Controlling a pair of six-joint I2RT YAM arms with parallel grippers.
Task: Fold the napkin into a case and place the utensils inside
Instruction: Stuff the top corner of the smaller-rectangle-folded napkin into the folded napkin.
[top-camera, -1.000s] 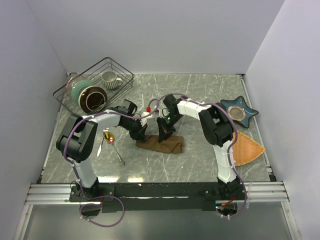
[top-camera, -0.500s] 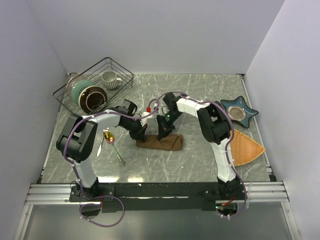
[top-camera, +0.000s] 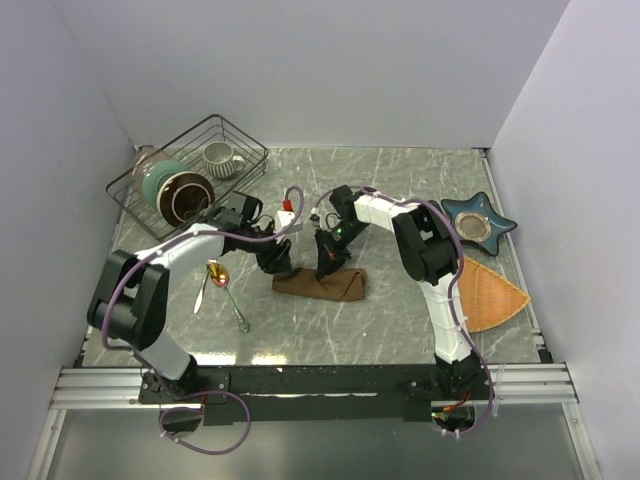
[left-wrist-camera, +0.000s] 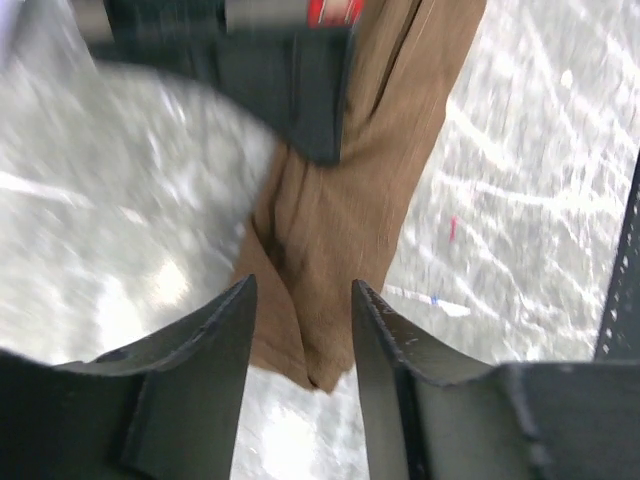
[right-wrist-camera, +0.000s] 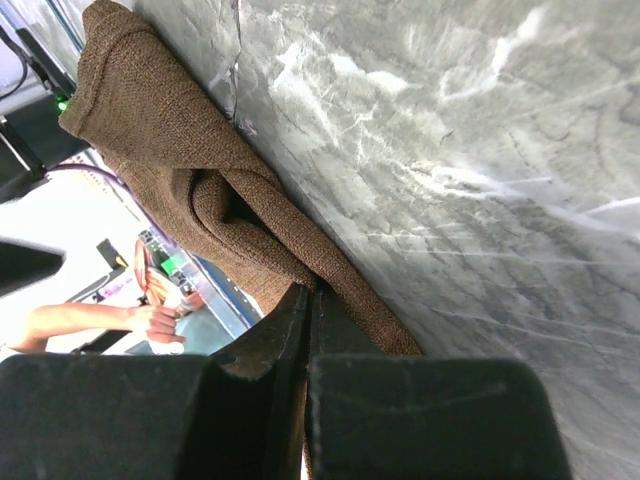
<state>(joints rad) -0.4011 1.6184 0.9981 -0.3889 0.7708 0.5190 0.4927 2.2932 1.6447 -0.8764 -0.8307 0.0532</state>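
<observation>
1. The left gripper (left-wrist-camera: 300, 290) holds its jaws apart. The left end of the napkin (left-wrist-camera: 345, 190) lies on the table (top-camera: 400, 330) between the tips, and the cloth appears to touch neither finger.
2. The right gripper (right-wrist-camera: 308, 296) has its jaws pressed together against the napkin's long edge, about midway along the cloth. I cannot tell whether any cloth is caught between them.
3. A second ago the left jaws were closed at that left end. Now they are parted, and the left arm's elbow sits farther left and nearer. The napkin was humped at its right end then and lies flatter now.
4. The napkin is a narrow folded strip in mid-table, with its long axis running left to right. One end is at the left gripper and the other points right, toward the orange mat (top-camera: 495, 295).
5. The utensils (top-camera: 222, 290) lie on the table to the left of the strip, apart from it.
</observation>
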